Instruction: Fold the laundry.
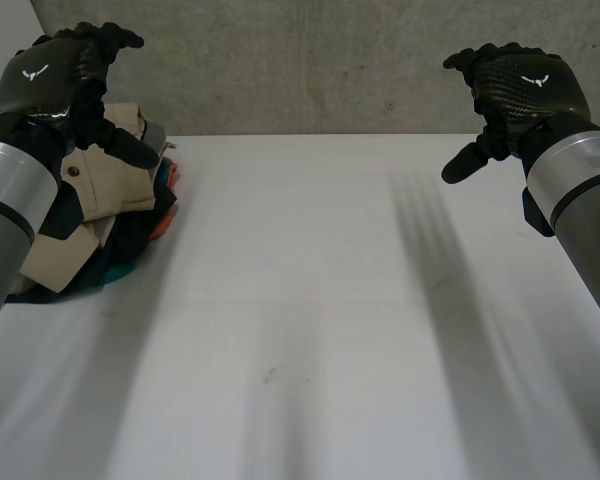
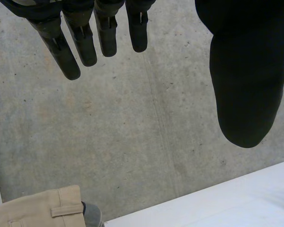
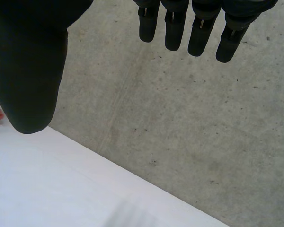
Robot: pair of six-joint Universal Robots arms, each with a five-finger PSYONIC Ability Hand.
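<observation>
Fingers of both black hands hold nothing. In the head view the left hand (image 1: 50, 75) hangs over a heap of crumpled clothes (image 1: 100, 210), beige, dark and orange, which lies at the far left of the flat white worktop (image 1: 310, 320). The right hand (image 1: 515, 90) hangs over the far right, well apart from the heap. In the left wrist view the fingers (image 2: 80, 42) are straight and wide from the thumb (image 2: 246, 80), before a grey concrete wall (image 2: 132, 132), with beige cloth below. In the right wrist view the fingers (image 3: 199, 28) are equally straight and wide.
</observation>
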